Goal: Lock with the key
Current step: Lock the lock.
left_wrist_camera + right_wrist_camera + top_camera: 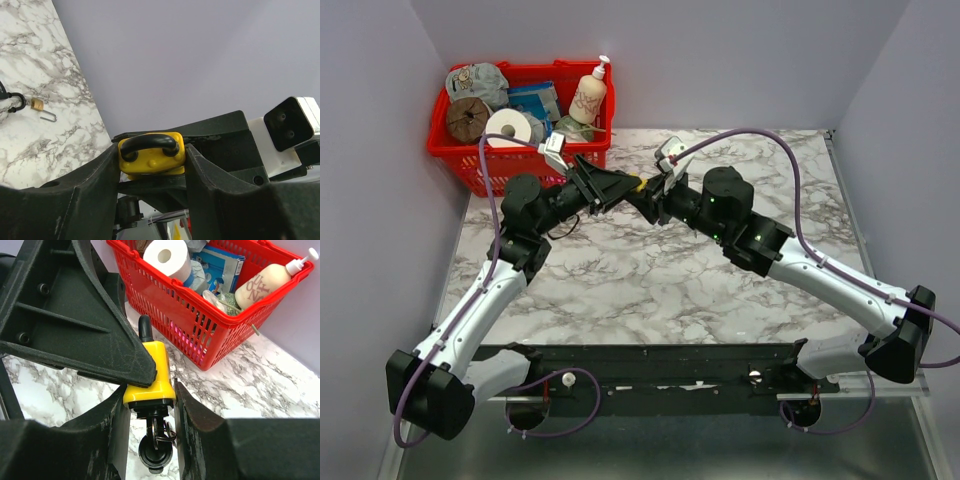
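Both left hand (152,156) and right hand (150,396) clamp the yellow padlock (153,371), key (155,454) dangling beneath.

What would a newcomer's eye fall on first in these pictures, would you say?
The yellow padlock, held over the marble table where both arms meet. The left gripper clamps it, the right gripper's fingers flank its lower end, and a black-headed key hangs from it. After that, the bright red basket, filled to the rim, at the table's far left corner.
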